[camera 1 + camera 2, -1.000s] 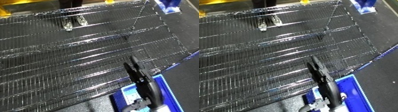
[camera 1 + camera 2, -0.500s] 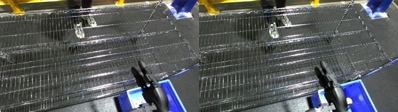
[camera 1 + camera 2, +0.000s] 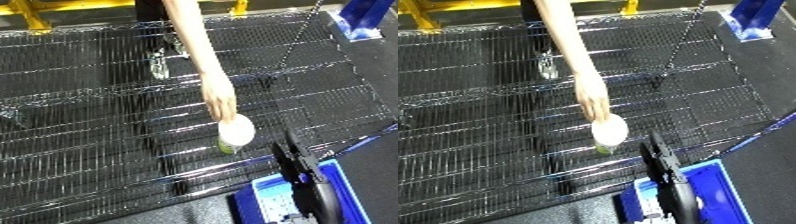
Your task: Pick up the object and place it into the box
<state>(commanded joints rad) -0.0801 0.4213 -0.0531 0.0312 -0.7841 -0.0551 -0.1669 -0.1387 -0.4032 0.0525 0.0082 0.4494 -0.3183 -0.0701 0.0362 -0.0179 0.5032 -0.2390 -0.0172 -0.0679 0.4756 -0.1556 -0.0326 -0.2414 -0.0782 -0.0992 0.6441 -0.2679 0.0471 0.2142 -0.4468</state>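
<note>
Wire shelf (image 3: 98, 130) filling the frame, dark floor below, blue bin (image 3: 342, 187) at the lower right.

Being set down by a person's hand (image 3: 218, 102) reaching in from the top centre: a tub or cup, wide white lid up, greenish body beneath, standing on the wire just below centre, probably put there within the robot's reach and near the bin. Just right of the tub or cup, not touching, the black right hand (image 3: 293, 161) with fingers straight, held over the bin's edge, holding nothing, seemingly waiting. Left hand out of view.
</note>
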